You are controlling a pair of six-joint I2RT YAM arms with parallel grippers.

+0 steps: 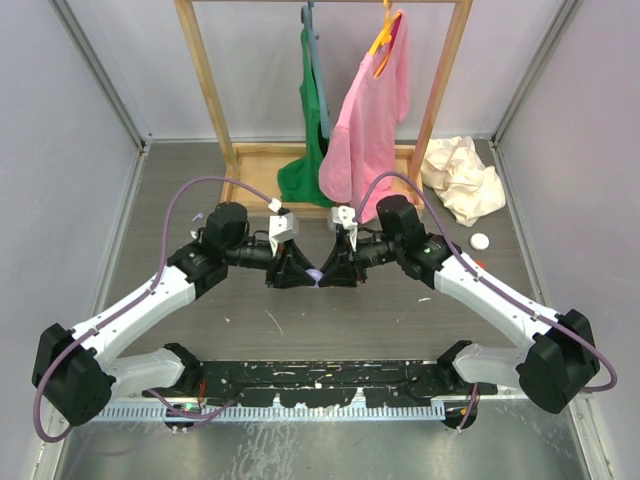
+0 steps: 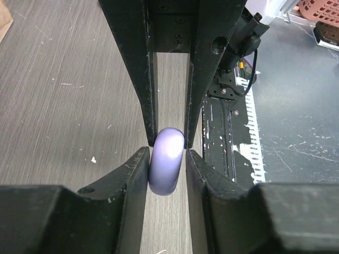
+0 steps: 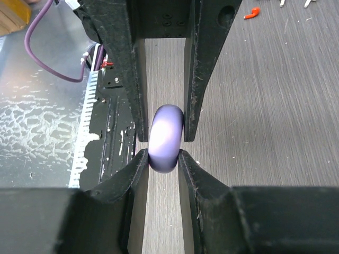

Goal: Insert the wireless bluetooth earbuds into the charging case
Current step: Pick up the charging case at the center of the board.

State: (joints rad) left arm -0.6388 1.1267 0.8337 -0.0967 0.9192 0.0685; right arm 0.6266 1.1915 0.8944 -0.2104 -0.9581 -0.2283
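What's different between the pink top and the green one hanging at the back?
The pink top hangs to the right of the green top. The pink one is on an orange-yellow hanger, the green one on a grey-blue hanger. The pink top overlaps the green one's edge and hides part of it. Both hang on the same wooden rack.

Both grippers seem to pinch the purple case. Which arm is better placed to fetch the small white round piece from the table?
Right, probably. The white round piece lies beside the right arm, far from the left gripper, which is closing on the purple case and could hold it alone.
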